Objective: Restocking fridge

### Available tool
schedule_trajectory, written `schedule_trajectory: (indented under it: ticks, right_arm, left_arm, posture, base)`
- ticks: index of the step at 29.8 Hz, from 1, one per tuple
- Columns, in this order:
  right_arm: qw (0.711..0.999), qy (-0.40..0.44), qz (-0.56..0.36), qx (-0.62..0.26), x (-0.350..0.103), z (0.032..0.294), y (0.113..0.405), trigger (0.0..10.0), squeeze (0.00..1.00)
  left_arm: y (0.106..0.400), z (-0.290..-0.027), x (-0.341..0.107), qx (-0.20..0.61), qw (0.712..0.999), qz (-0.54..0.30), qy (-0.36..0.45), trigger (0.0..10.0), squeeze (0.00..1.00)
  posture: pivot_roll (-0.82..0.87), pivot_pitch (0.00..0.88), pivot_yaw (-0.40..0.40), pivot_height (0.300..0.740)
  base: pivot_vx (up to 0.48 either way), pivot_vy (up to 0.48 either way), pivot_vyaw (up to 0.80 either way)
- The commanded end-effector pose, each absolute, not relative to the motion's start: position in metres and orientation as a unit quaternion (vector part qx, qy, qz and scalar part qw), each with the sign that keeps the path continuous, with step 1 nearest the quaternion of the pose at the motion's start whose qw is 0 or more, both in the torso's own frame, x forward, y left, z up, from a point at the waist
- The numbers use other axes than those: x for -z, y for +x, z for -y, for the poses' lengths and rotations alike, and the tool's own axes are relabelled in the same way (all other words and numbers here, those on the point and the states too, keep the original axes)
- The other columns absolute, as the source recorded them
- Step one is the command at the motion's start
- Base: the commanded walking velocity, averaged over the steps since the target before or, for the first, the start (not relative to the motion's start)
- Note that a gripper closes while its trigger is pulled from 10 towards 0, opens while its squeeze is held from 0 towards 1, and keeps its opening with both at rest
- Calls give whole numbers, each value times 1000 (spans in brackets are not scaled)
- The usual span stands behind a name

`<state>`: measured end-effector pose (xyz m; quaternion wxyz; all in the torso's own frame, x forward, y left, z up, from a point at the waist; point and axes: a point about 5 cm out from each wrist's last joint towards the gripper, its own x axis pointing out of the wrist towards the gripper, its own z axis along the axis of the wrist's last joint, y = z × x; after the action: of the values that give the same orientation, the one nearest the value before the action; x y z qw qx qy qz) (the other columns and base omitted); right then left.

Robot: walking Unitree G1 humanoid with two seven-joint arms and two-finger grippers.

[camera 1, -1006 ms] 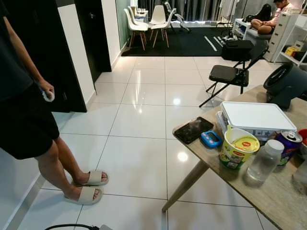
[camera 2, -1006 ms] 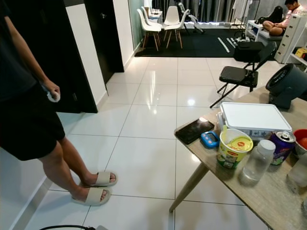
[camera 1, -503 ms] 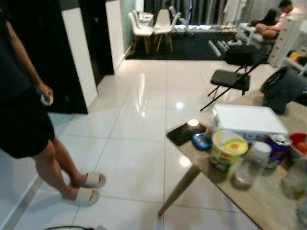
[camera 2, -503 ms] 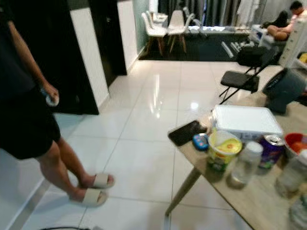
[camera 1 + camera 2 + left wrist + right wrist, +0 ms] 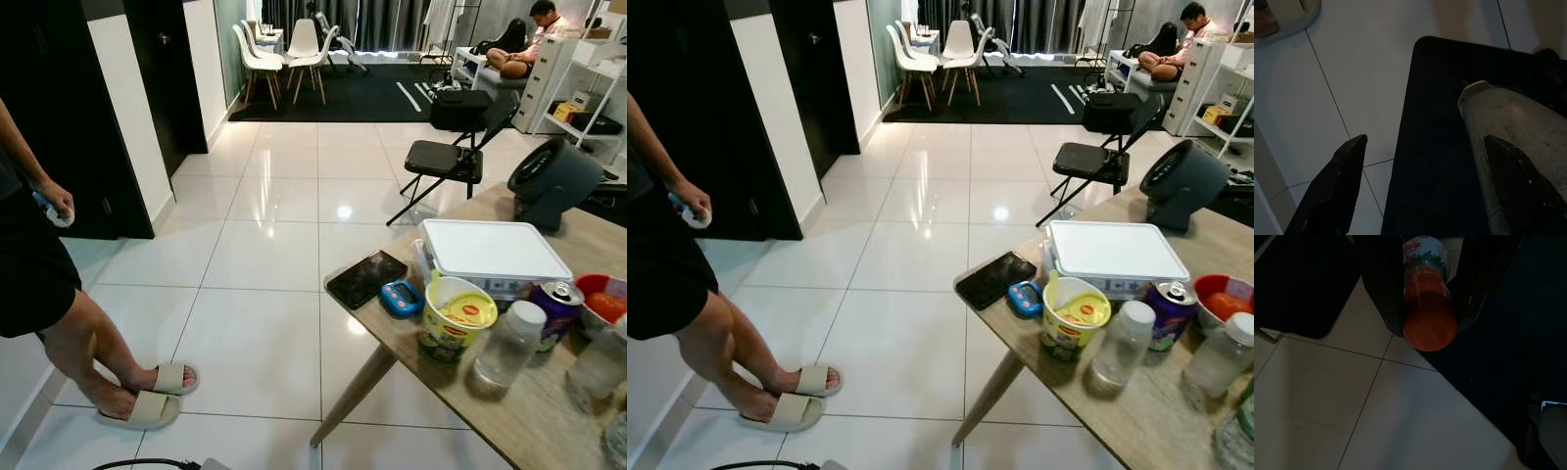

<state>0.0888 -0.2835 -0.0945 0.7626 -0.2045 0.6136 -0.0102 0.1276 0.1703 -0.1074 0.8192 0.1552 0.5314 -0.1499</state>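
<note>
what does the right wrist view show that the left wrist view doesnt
Right wrist view: the right pincer shut on an orange drink bottle with a printed label, held above the floor.

Left wrist view: the left pincer open and holding nothing, with a slipper at one corner of the picture and a silver-grey part of the robot's body beside one finger.

Both: dim light, pale floor tiles with grout lines below, and a large black shape across the floor.

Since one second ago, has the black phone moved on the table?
No. The black phone lies at the wooden table's corner beside the blue gadget, as before; the whole picture shifted because the camera moved.
</note>
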Motion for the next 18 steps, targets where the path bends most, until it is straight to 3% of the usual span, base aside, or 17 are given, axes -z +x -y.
schedule_trajectory:
  ticks: [1,18]
  right_arm:
    - [762,-207,-613,13,93,288,88,10000,0]
    - [756,-187,-626,29,98,283,71,10000,0]
  left_arm:
    - [115,-161,112,161,808,-549,138,10000,0]
    - [107,-171,113,152,804,-559,137,10000,0]
  posture:
    - [-99,0,-30,740]
    - [-114,16,-28,740]
  base:
    - [0,0,0]
    - [0,0,0]
